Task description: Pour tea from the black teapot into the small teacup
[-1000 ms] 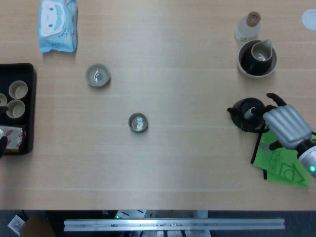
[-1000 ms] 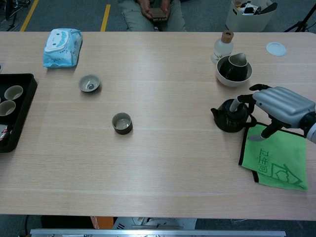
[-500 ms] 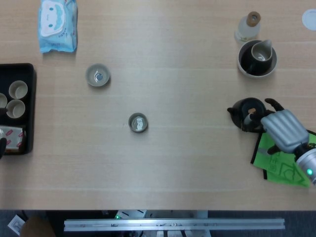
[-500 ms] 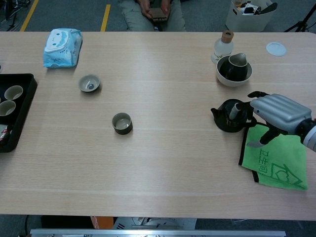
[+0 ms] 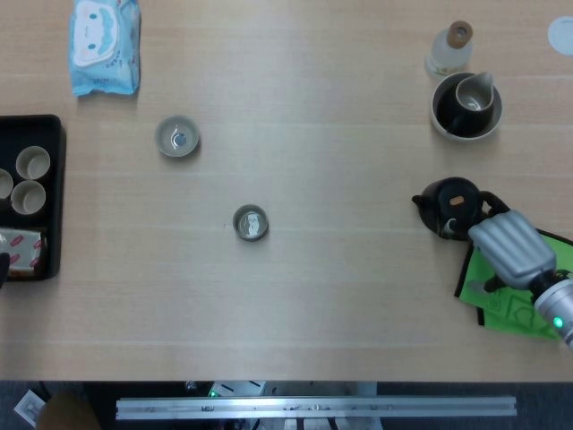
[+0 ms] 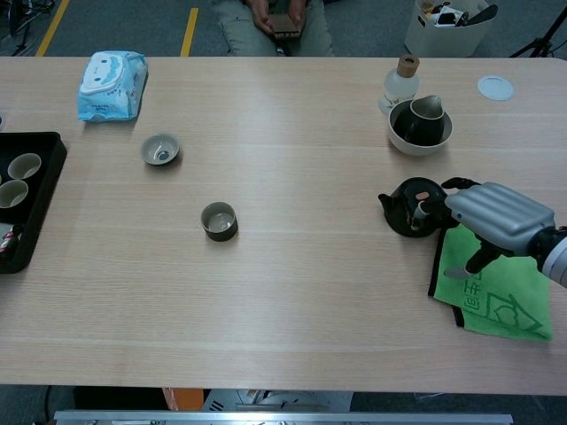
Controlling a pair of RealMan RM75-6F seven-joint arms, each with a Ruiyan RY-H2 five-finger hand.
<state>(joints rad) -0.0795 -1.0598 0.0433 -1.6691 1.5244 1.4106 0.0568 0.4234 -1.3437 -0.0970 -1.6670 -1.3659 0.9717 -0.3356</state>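
Observation:
The black teapot (image 5: 450, 204) (image 6: 410, 206) stands upright on the table at the right, its spout pointing left. My right hand (image 5: 508, 248) (image 6: 493, 215) lies just to the right of it, over the green cloth (image 6: 493, 292). Its fingertips (image 6: 426, 207) reach the teapot's handle side, while the thumb hangs down apart from the pot, so no closed grip shows. A small dark teacup (image 5: 251, 222) (image 6: 218, 220) sits near the table's middle. A second small cup (image 5: 177, 137) (image 6: 160, 149) stands further back and to the left. Only a fingertip of my left hand shows, at the left edge.
A bowl holding a pitcher (image 5: 466, 105) and a corked bottle (image 5: 450, 49) stand behind the teapot. A black tray (image 5: 49, 134) with cups lies at the left edge, a wipes packet (image 5: 105, 45) at the back left, a white lid (image 6: 495, 87) at the back right.
My right hand has drawn back toward the table's front edge and dropped lower, from above the teapot's lid to its handle side. The teapot has not moved.

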